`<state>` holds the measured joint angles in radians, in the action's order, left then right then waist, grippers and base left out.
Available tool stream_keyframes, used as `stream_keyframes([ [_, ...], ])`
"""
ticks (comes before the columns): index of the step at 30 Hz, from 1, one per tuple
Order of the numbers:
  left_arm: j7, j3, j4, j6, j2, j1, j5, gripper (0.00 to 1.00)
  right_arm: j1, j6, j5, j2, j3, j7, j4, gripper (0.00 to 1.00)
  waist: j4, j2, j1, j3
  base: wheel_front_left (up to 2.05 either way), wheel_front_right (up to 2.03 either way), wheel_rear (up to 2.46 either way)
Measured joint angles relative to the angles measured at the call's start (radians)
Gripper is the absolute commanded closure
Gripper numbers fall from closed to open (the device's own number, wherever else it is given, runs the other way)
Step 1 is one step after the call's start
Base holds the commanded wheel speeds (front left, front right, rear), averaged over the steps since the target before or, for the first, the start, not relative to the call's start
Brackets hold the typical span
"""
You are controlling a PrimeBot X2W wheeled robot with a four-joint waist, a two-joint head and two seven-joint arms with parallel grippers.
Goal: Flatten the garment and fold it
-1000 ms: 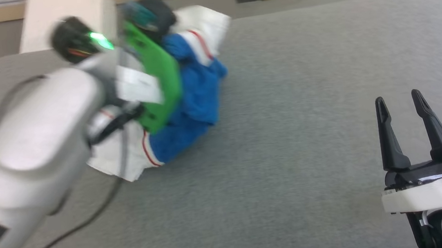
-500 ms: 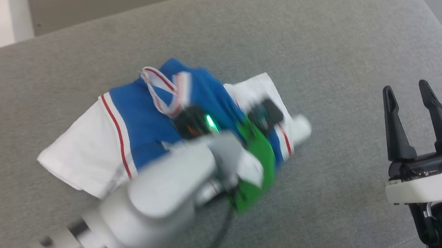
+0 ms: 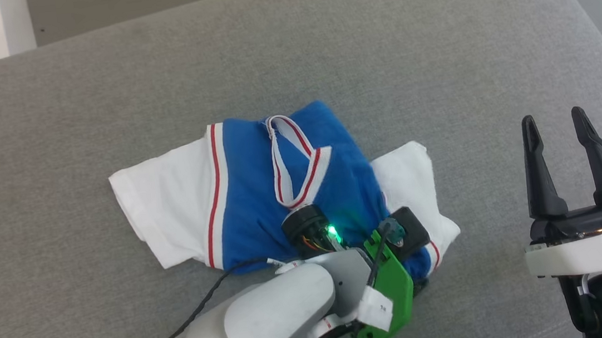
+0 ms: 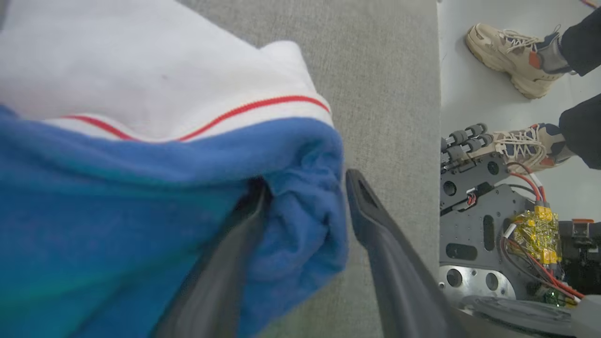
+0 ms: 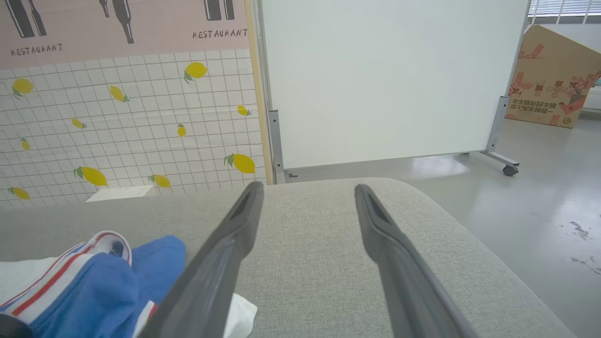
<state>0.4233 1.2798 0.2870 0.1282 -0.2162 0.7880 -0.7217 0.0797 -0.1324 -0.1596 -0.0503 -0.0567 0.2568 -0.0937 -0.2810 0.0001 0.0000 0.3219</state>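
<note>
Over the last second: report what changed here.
The garment went from a crumpled heap to partly spread, collar up, both sleeves out. The left gripper shifted to its near right edge, fingers astride a blue fold. The right gripper stayed open, off the cloth.

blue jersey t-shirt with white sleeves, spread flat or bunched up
Bunched: the royal-blue jersey T-shirt lies crumpled, blue cloth gathered between fingers of the left gripper.

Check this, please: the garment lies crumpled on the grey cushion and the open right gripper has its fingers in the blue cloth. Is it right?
Not quite. The open right gripper is apart from the garment, over bare grey cushion, as the head view shows.
</note>
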Motion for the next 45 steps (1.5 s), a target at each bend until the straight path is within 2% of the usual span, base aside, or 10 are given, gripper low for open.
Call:
stream_keyframes([
  [5, -0.245, -0.002, 0.04, 0.0, 0.016, 0.012, 0.009, 0.0, -0.035, 0.0, 0.026, 0.0, -0.01, 0.0, 0.007, 0.0, 0.03, 0.0, 0.0, -0.058, 0.0, 0.0, 0.0],
  [8, -0.382, -0.04, 0.068, -0.004, 0.027, 0.017, 0.017, 0.0, -0.066, 0.0, 0.037, 0.0, -0.017, 0.0, 0.012, 0.0, 0.054, 0.0, 0.0, -0.097, 0.0, 0.0, 0.0],
  [14, -0.624, -0.157, 0.108, -0.12, 0.016, 0.022, 0.066, 0.0, -0.098, 0.0, 0.046, 0.0, -0.013, 0.0, 0.012, 0.0, 0.112, 0.0, 0.0, -0.167, 0.0, 0.0, 0.0],
  [21, -0.677, -0.337, 0.069, -0.254, -0.041, -0.05, 0.09, 0.0, -0.125, 0.0, 0.054, 0.0, -0.02, 0.0, 0.012, 0.0, 0.185, 0.0, 0.0, -0.228, 0.0, 0.0, 0.0],
  [25, -0.681, -0.513, -0.053, -0.3, -0.064, -0.152, 0.162, 0.0, -0.127, 0.0, 0.054, 0.0, -0.028, 0.0, 0.011, 0.0, 0.222, 0.0, 0.0, -0.25, 0.0, 0.0, 0.0],
  [26, -0.681, -0.642, -0.124, -0.315, -0.067, -0.261, 0.215, 0.0, -0.13, 0.0, 0.054, 0.0, -0.033, 0.0, 0.011, 0.0, 0.242, 0.0, 0.0, -0.262, 0.0, 0.0, 0.0],
  [31, -0.681, -0.829, -0.192, -0.312, -0.059, -0.428, 0.307, 0.0, -0.142, 0.0, 0.054, 0.0, -0.04, 0.0, 0.011, 0.0, 0.266, 0.0, 0.0, -0.274, 0.0, 0.0, 0.0],
  [35, -0.681, -0.964, -0.237, -0.283, -0.019, -0.544, 0.358, 0.0, -0.145, 0.0, 0.054, 0.0, -0.041, 0.0, 0.011, 0.0, 0.278, 0.0, 0.0, -0.284, 0.0, 0.0, 0.0],
  [45, -0.681, -1.152, -0.268, -0.194, 0.067, -0.74, 0.494, 0.0, -0.164, 0.0, 0.052, 0.0, -0.045, 0.0, 0.016, 0.0, 0.295, 0.0, 0.0, -0.302, 0.0, 0.0, 0.0],
])
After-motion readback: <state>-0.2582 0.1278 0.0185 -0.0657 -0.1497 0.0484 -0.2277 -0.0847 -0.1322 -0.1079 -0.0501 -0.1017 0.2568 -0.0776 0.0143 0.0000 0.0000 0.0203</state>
